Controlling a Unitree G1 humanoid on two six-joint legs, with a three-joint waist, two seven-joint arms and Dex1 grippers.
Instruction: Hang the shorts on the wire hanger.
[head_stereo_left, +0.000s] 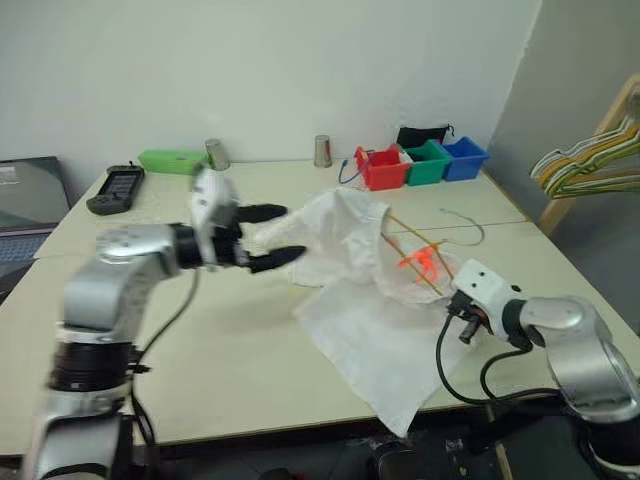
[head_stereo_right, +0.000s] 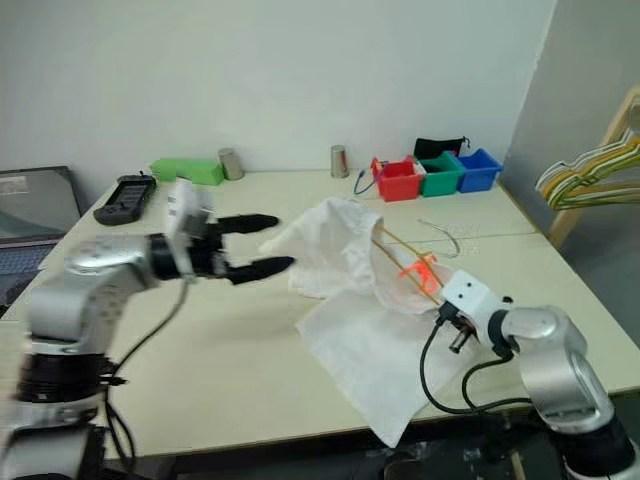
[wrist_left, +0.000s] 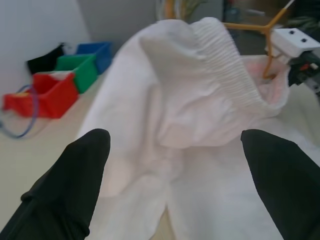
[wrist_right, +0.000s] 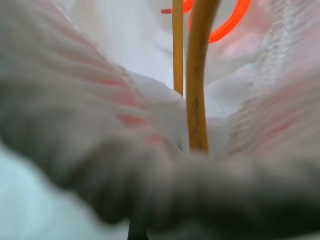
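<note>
- Your right gripper (head_stereo_left: 452, 300) is clamped shut on the wire hanger (head_stereo_left: 415, 258); keep it gripped as you move
- Bring the wide-open left gripper (head_stereo_left: 272, 236) onto the shorts (head_stereo_left: 345, 245) waistband, then close the jaws

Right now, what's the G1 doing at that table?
It is working on getting the shorts onto the wire hanger. The right gripper is shut at the near end of the hanger, whose wire runs into the bunched-up shorts; the hook lies bare on the table. The left gripper is open and hovers beside the raised fabric without touching it. Part of the shorts drapes over the table's near edge.
</note>
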